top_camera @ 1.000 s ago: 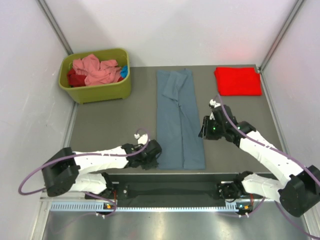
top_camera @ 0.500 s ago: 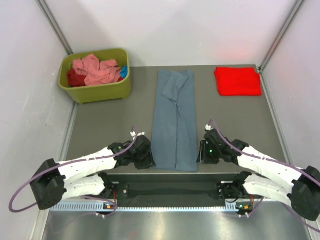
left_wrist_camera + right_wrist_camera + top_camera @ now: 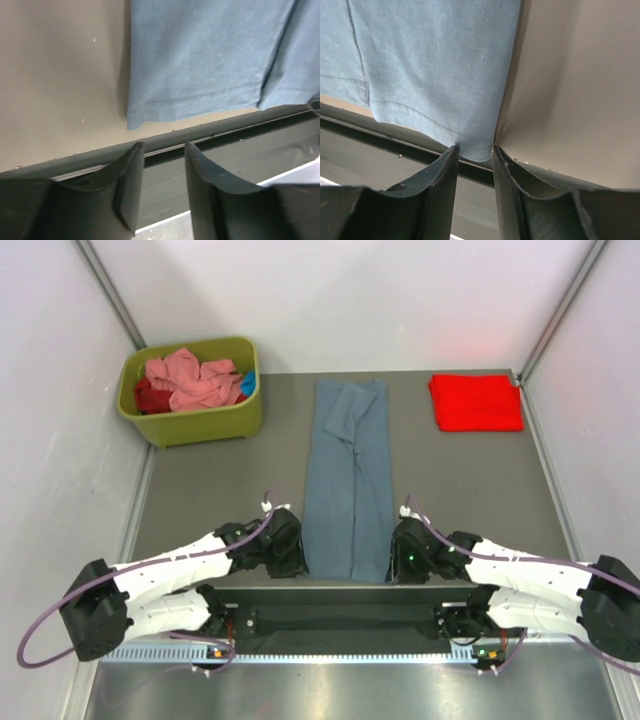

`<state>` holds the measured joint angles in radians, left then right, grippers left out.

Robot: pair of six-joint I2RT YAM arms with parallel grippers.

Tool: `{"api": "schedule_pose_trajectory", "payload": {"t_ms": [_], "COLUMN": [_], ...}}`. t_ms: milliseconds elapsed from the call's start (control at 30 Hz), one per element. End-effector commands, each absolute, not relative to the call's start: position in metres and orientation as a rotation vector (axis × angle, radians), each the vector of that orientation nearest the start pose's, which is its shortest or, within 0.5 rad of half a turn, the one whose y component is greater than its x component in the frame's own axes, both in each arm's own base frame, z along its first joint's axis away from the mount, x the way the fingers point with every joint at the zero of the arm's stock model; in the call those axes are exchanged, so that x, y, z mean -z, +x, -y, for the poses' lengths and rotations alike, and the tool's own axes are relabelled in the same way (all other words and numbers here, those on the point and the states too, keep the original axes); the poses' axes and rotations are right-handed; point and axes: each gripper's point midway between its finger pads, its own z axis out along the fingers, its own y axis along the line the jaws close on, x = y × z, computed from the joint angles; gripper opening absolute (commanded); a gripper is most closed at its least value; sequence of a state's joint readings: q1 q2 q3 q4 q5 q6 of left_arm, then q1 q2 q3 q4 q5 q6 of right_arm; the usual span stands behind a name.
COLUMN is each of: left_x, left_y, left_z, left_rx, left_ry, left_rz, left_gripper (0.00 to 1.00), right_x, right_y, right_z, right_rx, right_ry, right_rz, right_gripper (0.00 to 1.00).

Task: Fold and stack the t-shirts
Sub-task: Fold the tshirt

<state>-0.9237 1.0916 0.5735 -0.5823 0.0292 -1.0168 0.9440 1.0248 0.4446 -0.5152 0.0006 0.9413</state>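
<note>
t-shirt, slate blue, lay centred on the surface, long axis 12 to 6 o'clock, hem at 6. left tool stood released just short of its 7 o'clock corner; right tool, jaws parted, straddled the 5 o'clock corner.

Left fingers well apart, right fingers narrowly apart, both low.
</note>
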Motion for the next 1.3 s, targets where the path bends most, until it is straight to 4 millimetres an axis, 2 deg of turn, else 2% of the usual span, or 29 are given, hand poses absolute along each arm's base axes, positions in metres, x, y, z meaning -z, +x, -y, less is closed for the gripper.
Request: {"api": "schedule_pose_trajectory", "payload": {"t_ms": [0, 133, 200, 233, 367, 433, 533, 667, 700, 767, 867, 967, 1100, 1167, 1200, 1233, 1267], "left_x": [-0.056, -0.048, -0.041, -0.039, -0.031, -0.026, -0.02, -0.016, -0.018, -0.022, -0.031, -0.044, -0.065, -0.063, -0.071, -0.067, -0.069], "left_y": [0.114, 0.113, 0.113, 0.113, 0.113, 0.112, 0.11, 0.108, 0.107, 0.107, 0.108, 0.116, 0.14, 0.151, 0.163, 0.169, 0.176], "left_z": [0.209, 0.214, 0.212, 0.211, 0.213, 0.212, 0.211, 0.213, 0.215, 0.217, 0.223, 0.231, 0.248, 0.25, 0.255, 0.256, 0.258], "left_rx": [0.621, 0.717, 0.711, 0.708, 0.709, 0.693, 0.687, 0.71, 0.726, 0.752, 0.801, 0.827, 0.861, 0.816, 0.827, 0.801, 0.798], "left_ry": [-0.109, -0.125, -0.137, -0.144, -0.126, -0.126, -0.143, -0.148, -0.148, -0.157, -0.149, -0.134, -0.127, -0.145, -0.152, -0.153, -0.155], "left_rz": [-2.806, -2.825, -2.84, -2.845, -2.868, -2.882, -2.892, -2.902, -2.904, -2.898, -2.883, -2.853, -2.786, -2.793, -2.763, -2.773, -2.764], "left_gripper": [0.45, 0.47, 0.47, 0.47, 0.47, 0.46, 0.43, 0.28, 0.14, 0.0, 0.0, 0.0, 0.0, 0.0, 0.0, 0.0, 0.0], "right_x": [-0.019, -0.015, -0.013, -0.013, -0.016, -0.019, -0.023, -0.028, -0.029, -0.032, -0.036, -0.043, -0.059, -0.067, -0.069, -0.071, -0.073], "right_y": [0.103, 0.106, 0.105, 0.105, 0.106, 0.106, 0.106, 0.107, 0.107, 0.109, 0.111, 0.119, 0.138, 0.155, 0.161, 0.167, 0.18], "right_z": [-0.195, -0.189, -0.187, -0.188, -0.188, -0.184, -0.184, -0.185, -0.184, -0.185, -0.186, -0.189, -0.197, -0.199, -0.199, -0.198, -0.201], "right_rx": [-0.523, -0.471, -0.461, -0.464, -0.48, -0.475, -0.49, -0.493, -0.487, -0.491, -0.491, -0.471, -0.426, -0.364, -0.336, -0.312, -0.293], "right_ry": [0.035, 0.041, 0.04, 0.039, 0.032, 0.034, 0.036, 0.027, 0.025, 0.027, 0.031, 0.013, -0.067, -0.08, -0.118, -0.128, -0.121], "right_rz": [-2.777, -2.765, -2.766, -2.766, -2.747, -2.734, -2.722, -2.716, -2.718, -2.709, -2.702, -2.676, -2.614, -2.585, -2.575, -2.569, -2.562], "right_gripper": [0.34, 0.32, 0.28, 0.26, 0.05, 0.0, 0.0, 0.0, 0.0, 0.0, 0.0, 0.0, 0.0, 0.0, 0.0, 0.0, 0.0]}}
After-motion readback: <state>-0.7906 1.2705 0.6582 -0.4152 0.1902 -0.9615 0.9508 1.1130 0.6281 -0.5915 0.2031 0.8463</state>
